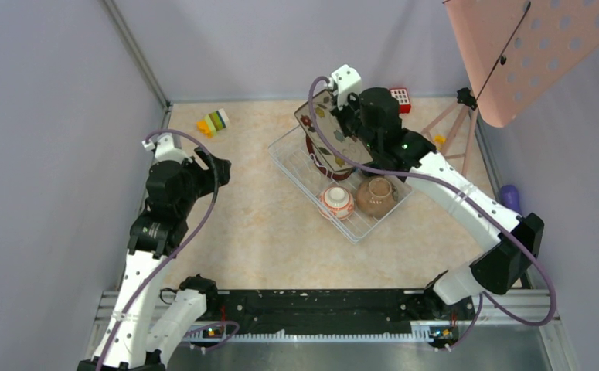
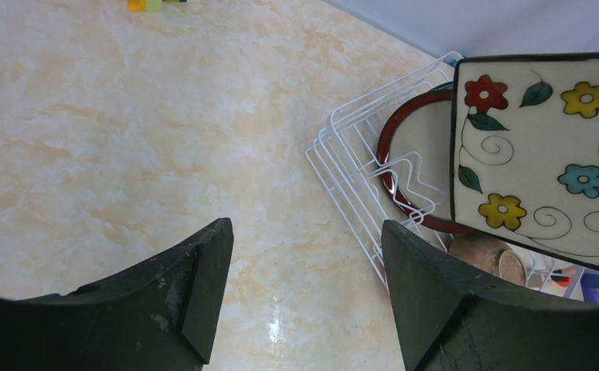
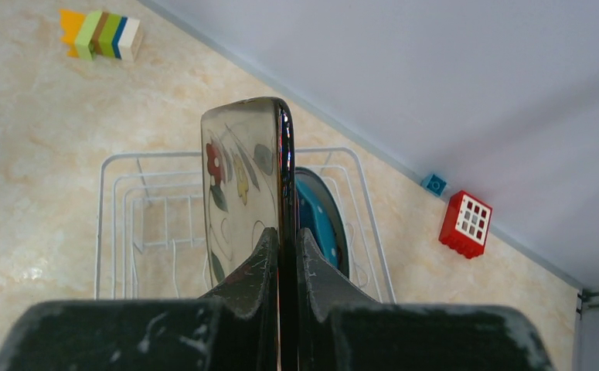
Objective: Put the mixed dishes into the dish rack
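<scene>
My right gripper (image 1: 341, 116) is shut on the edge of the square leaf-patterned plate (image 1: 321, 127) and holds it on edge over the far end of the white wire dish rack (image 1: 300, 166). In the right wrist view the pads (image 3: 265, 259) clamp the plate (image 3: 242, 178), and the blue white-dotted plate (image 3: 319, 220) stands just behind it. A round plate with a dark red rim (image 2: 412, 147) stands in the rack (image 2: 350, 162). The orange-white bowl (image 1: 336, 202) and brown bowl (image 1: 376, 195) sit in the rack's near end. My left gripper (image 1: 211, 166) is open and empty over the table. The mug is out of view.
Coloured toy blocks (image 1: 213, 122) lie at the far left, a red block (image 1: 400, 98) by the back wall. The pink perforated board (image 1: 536, 46) on its tripod overhangs the far right. A purple object (image 1: 510, 197) sits at the right edge.
</scene>
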`<state>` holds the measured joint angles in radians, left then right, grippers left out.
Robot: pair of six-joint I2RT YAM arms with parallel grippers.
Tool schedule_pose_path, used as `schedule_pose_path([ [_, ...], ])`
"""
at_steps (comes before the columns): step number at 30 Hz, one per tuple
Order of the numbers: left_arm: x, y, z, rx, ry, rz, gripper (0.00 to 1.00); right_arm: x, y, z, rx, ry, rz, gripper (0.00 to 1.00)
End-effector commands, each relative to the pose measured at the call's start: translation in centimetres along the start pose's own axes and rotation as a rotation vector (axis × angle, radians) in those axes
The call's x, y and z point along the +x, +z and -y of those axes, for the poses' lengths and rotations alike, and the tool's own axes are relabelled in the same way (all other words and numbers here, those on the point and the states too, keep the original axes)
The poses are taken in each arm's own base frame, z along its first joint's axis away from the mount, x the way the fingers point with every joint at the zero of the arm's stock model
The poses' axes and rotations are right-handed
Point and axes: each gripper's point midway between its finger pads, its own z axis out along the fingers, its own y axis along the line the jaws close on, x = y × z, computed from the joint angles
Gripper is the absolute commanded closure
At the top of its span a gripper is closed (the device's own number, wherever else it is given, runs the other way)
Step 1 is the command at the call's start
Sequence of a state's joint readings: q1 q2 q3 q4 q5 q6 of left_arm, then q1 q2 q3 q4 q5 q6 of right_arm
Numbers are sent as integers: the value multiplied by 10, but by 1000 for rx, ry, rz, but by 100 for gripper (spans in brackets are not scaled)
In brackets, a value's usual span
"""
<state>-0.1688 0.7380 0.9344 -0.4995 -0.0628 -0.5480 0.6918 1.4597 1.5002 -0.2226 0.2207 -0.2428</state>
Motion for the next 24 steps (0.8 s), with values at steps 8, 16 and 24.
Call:
schedule_pose_path([
  [8,-4,2,3,24,3,23,25,-61,-8,22,101,40,220,100],
  [16,-3,3,2,19,12,22,25,-44,15,15,105,15,190,100],
  [24,1,5,0,16,16,13,25,-20,42,-3,59,11,129,100],
])
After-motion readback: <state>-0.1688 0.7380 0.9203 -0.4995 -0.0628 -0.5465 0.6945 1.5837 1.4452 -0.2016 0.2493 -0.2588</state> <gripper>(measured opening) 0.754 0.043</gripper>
